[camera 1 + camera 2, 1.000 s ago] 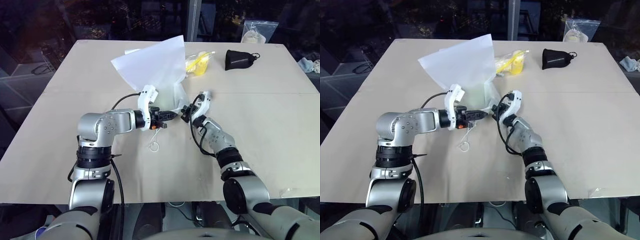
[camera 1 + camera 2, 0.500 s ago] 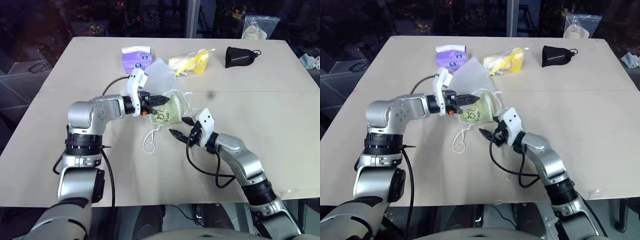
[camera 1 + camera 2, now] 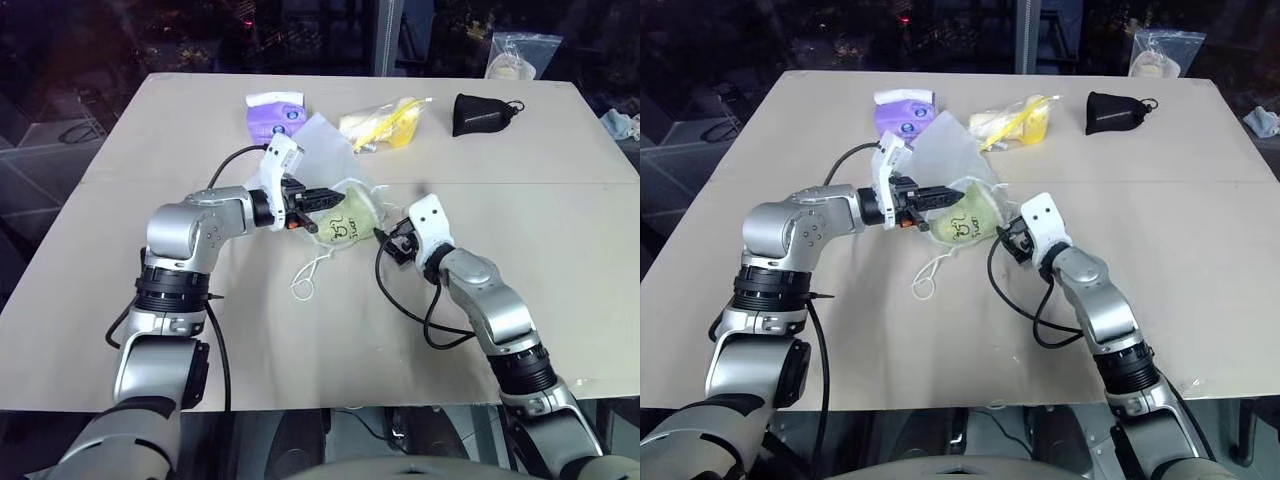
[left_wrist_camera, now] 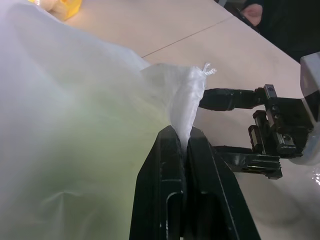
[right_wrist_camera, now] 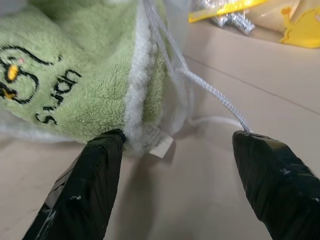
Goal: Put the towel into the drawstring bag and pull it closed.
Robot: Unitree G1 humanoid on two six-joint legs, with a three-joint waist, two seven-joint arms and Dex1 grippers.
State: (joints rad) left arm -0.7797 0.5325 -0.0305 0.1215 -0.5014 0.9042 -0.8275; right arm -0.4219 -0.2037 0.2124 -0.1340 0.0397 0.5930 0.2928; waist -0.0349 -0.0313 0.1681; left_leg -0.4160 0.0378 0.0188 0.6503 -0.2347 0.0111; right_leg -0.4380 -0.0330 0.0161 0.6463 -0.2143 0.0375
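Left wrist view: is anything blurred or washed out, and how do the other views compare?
Left wrist view: the translucent white sheer-fabric drawstring bag sits close and soft, nearly washed out, with the left pincer shut on its edge. Right wrist view: the pale green terry towel is crisp. Head views: evenly lit beige table, dark surroundings.

Head stereo pair looks forward and down over both arms, whole table (image 3: 120,200) in frame, dark background beyond far edge. Two eyes share same scene, only slight sideways offset.

Left wrist cam sits super close, looking along its own black fingers (image 4: 165,165) into drawstring bag (image 4: 75,125) fabric; also catches right gripper (image 4: 240,125) beyond.

Right wrist cam equally close, low over tabletop, facing towel (image 5: 75,75) between its spread fingers (image 5: 85,185). Both wrist cams and head pair overlap on bag-and-towel spot mid-table.
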